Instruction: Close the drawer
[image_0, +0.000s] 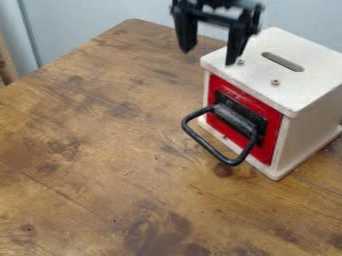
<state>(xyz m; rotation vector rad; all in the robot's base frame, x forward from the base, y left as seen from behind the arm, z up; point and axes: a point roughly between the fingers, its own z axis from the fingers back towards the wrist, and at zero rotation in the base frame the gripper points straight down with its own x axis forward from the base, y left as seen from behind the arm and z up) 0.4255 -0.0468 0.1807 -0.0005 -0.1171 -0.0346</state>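
The drawer (261, 128) shows its red front with a black plate, set flush in the left face of the white wooden casing (297, 84). Its big black wire loop handle (217, 135) lies out over the table toward the left. My gripper (211, 44) hangs high above the casing's left edge, near the top of the picture, pointing down. Both black fingers (183, 38) stand wide apart and hold nothing. It touches neither the handle nor the casing.
The worn wooden table (107, 150) spreads left and toward the front. The casing has a slot (285, 62) in its top and stands near the table's right edge. A pale wall rises behind.
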